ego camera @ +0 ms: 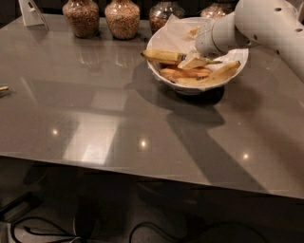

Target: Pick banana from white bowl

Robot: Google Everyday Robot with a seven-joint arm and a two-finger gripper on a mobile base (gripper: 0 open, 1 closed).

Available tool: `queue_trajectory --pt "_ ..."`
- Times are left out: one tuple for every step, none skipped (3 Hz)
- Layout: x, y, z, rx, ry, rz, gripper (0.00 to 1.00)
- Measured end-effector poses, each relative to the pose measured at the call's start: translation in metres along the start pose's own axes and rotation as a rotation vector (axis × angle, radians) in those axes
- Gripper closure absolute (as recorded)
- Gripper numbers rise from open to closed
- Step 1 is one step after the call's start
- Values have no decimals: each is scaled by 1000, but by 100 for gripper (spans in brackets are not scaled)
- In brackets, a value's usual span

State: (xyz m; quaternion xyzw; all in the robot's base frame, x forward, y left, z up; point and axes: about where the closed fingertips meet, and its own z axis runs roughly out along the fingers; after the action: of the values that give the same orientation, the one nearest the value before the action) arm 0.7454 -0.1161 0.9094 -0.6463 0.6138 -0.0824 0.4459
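The white bowl [164,71] stands near the table's back edge, right of centre, lined with crumpled white paper. The banana [161,56] is long and slender with a dark sticker. It lies across the top of the bowl, its left end sticking out over the rim and its thin stem pointing right. Shorter orange-yellow bananas [185,72] and a pale one [223,72] lie under it. My gripper [194,60] reaches in from the right on the white arm [266,21] and sits down on the banana's right half, hiding that part.
Several glass jars of grains [122,18] stand along the table's back edge, just left of and behind the bowl. A white card stand [32,12] is at the back left. A small object [4,88] lies at the left edge.
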Motion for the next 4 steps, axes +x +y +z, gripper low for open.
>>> queue_trajectory --pt "1 0 0 -1 2 0 40" --pt "2 0 1 -2 4 2 48" --pt "3 2 5 -7 3 9 51" --pt "7 9 16 -27 5 28 48"
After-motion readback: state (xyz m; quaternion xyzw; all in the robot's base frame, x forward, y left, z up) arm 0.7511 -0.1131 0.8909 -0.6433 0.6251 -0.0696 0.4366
